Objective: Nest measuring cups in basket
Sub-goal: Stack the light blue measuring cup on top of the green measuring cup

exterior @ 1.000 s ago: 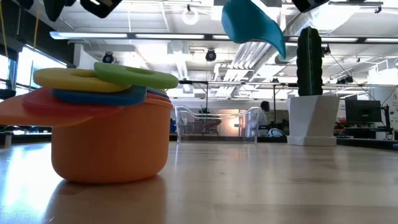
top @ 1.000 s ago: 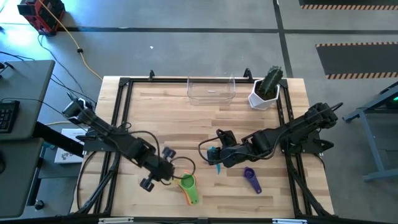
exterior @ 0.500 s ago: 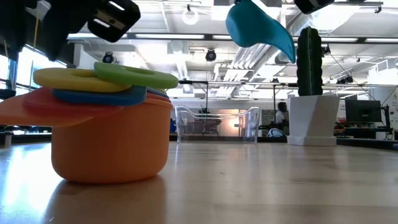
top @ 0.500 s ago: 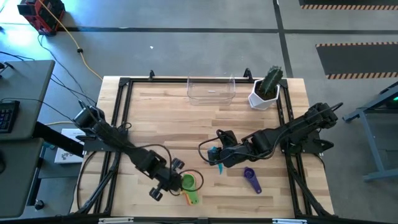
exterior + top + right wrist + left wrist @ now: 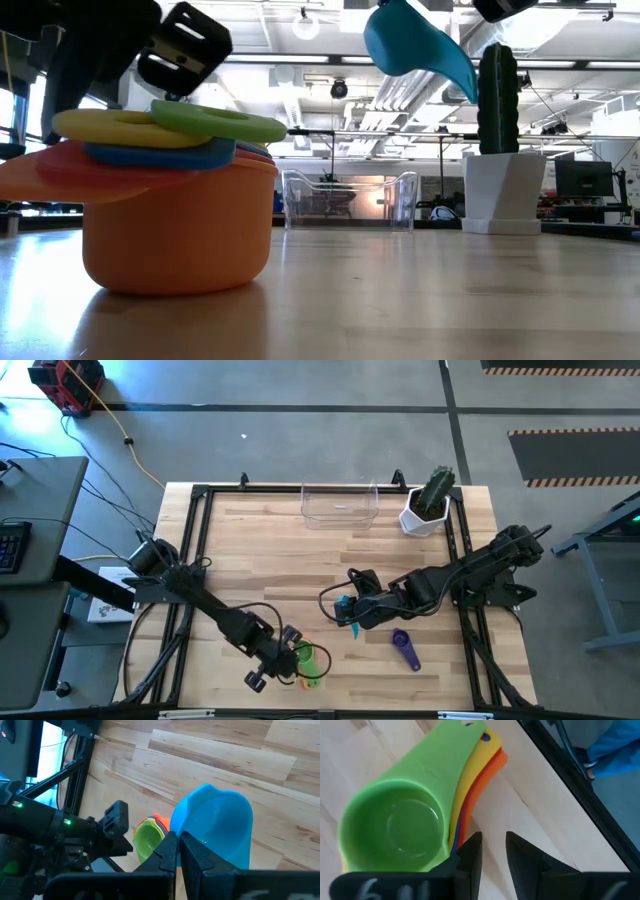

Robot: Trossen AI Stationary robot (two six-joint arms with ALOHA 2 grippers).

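A nested stack of measuring cups [image 5: 306, 658] stands near the table's near edge: orange at the bottom, then red, blue and yellow, with green on top [image 5: 395, 825]. My left gripper [image 5: 493, 852] hovers just above the stack's rim [image 5: 185, 50], narrowly open with bare wood showing in the gap. My right gripper [image 5: 178, 842] is mid-table, shut on the teal cup [image 5: 345, 608]. The purple cup [image 5: 405, 648] lies on the wood to the right of the stack. The clear basket [image 5: 340, 503] sits at the far edge. My right gripper pinches the teal cup between its two fingers at the cup's edge nearest the wrist [image 5: 182, 832]; the fingers hide whether that is rim or handle. The cup is lifted clear of the table [image 5: 415, 45], tilted, its hollow facing the wrist camera.
A white pot with a green cactus [image 5: 428, 505] stands right of the basket at the far right corner. A black frame rail [image 5: 190, 560] runs along the table's sides. Bare wood lies between the arms and the basket.
My left gripper has moved toward the near edge and to the right, coming down over the nested stack. The stack has stayed where it was. My right gripper has kept the teal cup aloft.
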